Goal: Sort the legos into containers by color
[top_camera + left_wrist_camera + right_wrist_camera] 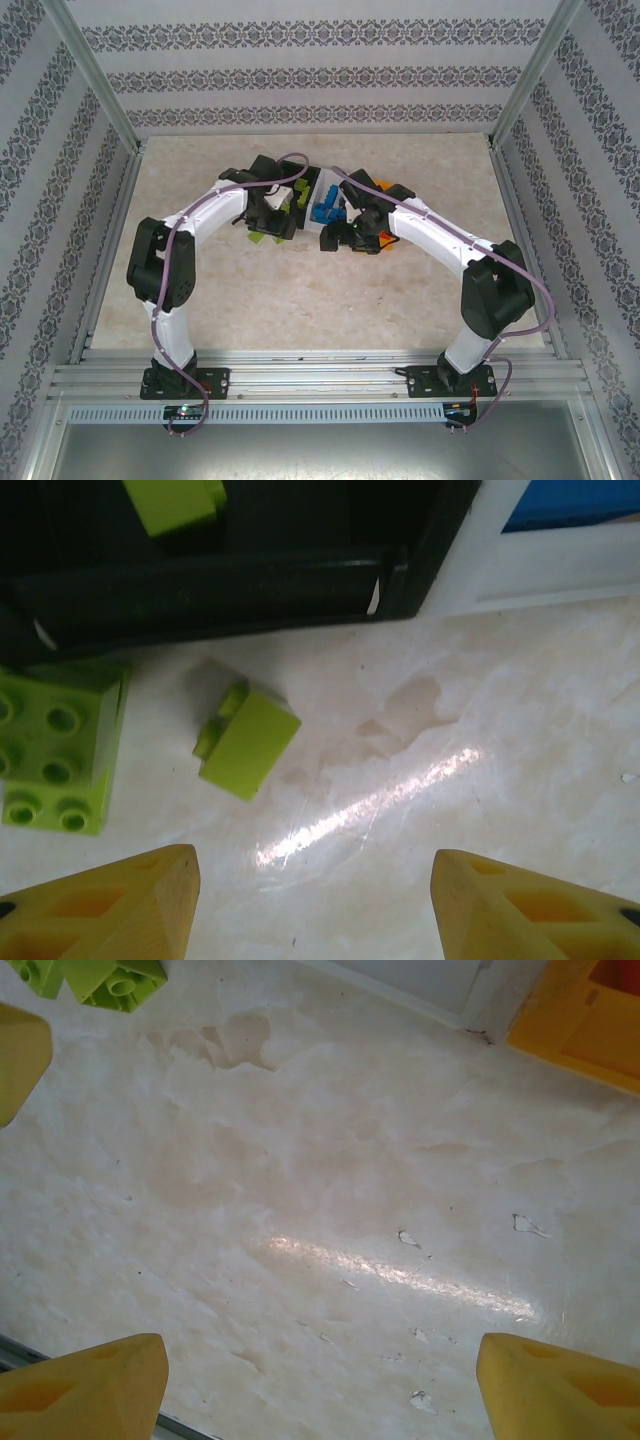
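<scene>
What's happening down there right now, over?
Left claw open, empty, above small green brick on table by black bin. Right claw open, empty, over bare table. Bigger green brick close alongside.

A pale, marbled desk point(300, 290) is seen, chipped in spots and crossed by a streak of glare. A black bin point(200, 590), a white bin point(520, 570) and an orange-yellow bin point(570, 1020) are set on it in a row. A small lime brick point(247, 742) is laid on its side near the black bin, and a larger lime brick point(55, 745) is placed just beside it.

Marbled beige table point(300, 300), patterned enclosure walls point(320, 70)
</scene>
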Tool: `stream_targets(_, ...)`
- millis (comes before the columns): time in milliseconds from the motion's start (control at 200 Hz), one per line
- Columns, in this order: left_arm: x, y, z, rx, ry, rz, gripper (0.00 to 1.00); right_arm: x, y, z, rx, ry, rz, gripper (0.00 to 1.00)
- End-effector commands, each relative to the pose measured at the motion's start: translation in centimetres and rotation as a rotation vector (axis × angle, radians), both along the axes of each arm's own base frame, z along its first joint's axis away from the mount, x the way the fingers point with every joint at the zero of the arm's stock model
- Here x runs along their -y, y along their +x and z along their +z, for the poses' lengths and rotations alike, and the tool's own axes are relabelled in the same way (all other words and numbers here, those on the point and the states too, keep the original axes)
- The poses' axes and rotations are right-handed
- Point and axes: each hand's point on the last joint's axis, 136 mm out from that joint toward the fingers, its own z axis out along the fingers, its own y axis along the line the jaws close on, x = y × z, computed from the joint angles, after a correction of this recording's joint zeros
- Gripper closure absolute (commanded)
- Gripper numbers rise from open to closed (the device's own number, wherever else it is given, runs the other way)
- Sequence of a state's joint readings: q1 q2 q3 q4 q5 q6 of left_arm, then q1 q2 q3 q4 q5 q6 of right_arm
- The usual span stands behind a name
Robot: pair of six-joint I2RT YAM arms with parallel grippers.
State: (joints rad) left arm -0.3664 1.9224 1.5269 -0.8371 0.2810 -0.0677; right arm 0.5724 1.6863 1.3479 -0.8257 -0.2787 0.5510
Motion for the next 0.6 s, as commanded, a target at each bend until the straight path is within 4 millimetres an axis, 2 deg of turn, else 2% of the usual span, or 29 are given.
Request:
stream_targets(0,0.5,1.0,0.4,0.034,-0.004,-0.048,0.37,0.0,-0.3,0.4,0.002,-0.014,0.01,0.19)
stream_targets(595,0.8,2.7,-3.2,-0.008,0.046,-0.086,0.39,0.1,0.6,0.6,-0.005,-0.05,0.007,0.18)
